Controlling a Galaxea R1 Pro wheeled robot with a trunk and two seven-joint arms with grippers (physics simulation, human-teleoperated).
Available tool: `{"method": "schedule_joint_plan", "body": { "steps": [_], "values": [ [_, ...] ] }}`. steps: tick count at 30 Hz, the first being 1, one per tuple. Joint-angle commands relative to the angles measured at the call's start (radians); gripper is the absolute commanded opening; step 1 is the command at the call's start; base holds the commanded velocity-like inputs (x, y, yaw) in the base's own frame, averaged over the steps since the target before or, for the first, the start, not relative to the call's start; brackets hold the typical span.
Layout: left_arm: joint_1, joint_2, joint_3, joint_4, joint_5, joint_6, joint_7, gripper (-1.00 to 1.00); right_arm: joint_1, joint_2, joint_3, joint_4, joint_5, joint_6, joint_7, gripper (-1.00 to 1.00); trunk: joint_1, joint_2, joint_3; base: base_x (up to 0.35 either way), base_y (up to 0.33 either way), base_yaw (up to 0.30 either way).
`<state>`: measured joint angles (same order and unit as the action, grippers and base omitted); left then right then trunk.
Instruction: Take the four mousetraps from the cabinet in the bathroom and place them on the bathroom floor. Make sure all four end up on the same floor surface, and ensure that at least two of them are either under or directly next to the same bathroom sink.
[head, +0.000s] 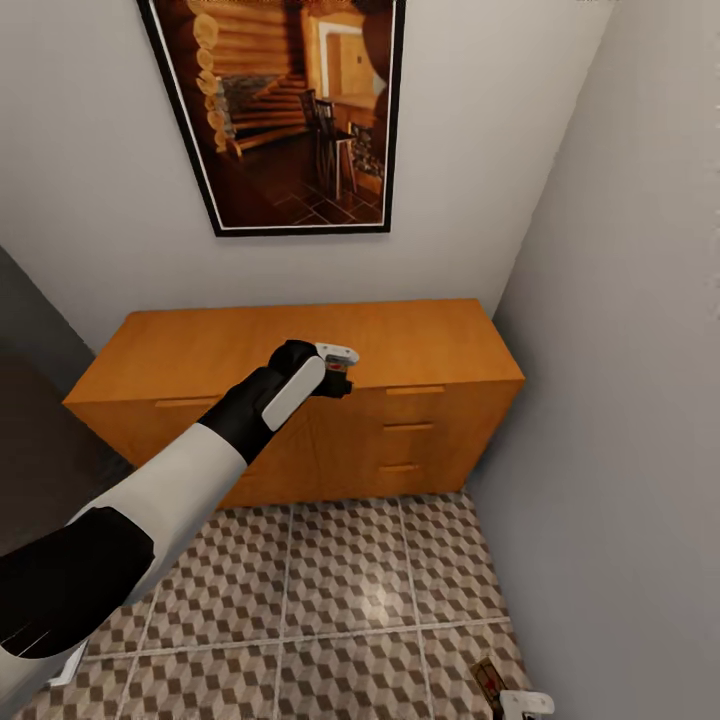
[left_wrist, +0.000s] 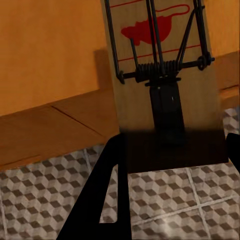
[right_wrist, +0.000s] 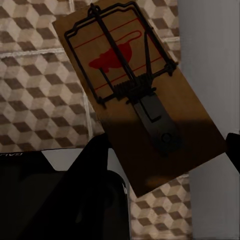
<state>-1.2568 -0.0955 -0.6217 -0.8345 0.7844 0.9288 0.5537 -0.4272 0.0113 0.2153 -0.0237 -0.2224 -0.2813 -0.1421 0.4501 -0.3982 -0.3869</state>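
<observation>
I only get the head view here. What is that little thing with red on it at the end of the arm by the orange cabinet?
Observer: The left tool is shut on a mousetrap, a wooden board with a red mouse printed on it.
Operator: Does it have the wire part?
Observer: Yes, dark wire bars and a coil spring cross the board.
Operator: And the white bit in the bottom corner?
Observer: That's the right tool, holding a second mousetrap above the bathroom floor, beside the grey wall.
</observation>
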Motion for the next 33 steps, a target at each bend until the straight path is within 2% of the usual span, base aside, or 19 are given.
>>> {"method": "schedule_joint_plan", "body": {
  "steps": [1, 24, 29, 33],
  "values": [
    [-0.001, 0.003, -0.003, 0.001, 0.011, 0.001, 0.009, -1.0, -0.001, 0.0, 0.009, 0.001, -0.011, -0.004, -0.001, -1.0, 0.0, -0.002, -0.002, -0.32, 0.131, 0.0],
    [-0.001, 0.005, -0.004, 0.04, 0.012, 0.0, 0.009, -1.0, -0.001, -0.001, 0.009, 0.001, -0.011, -0.004, -0.001, -1.0, 0.0, -0.002, -0.002, -0.287, 0.166, 0.0],
    [-0.001, 0.005, -0.005, 0.094, 0.013, -0.005, 0.007, -1.0, -0.001, -0.001, 0.009, 0.001, -0.011, -0.005, -0.001, -1.0, 0.0, -0.002, -0.002, -0.259, 0.091, 0.0],
    [0.003, -0.002, -0.008, 0.221, 0.013, -0.024, 0.0, -1.0, -0.001, -0.001, 0.009, 0.001, -0.011, -0.005, -0.001, -1.0, 0.0, -0.002, -0.002, -0.067, 0.017, 0.0]
  ]
}}
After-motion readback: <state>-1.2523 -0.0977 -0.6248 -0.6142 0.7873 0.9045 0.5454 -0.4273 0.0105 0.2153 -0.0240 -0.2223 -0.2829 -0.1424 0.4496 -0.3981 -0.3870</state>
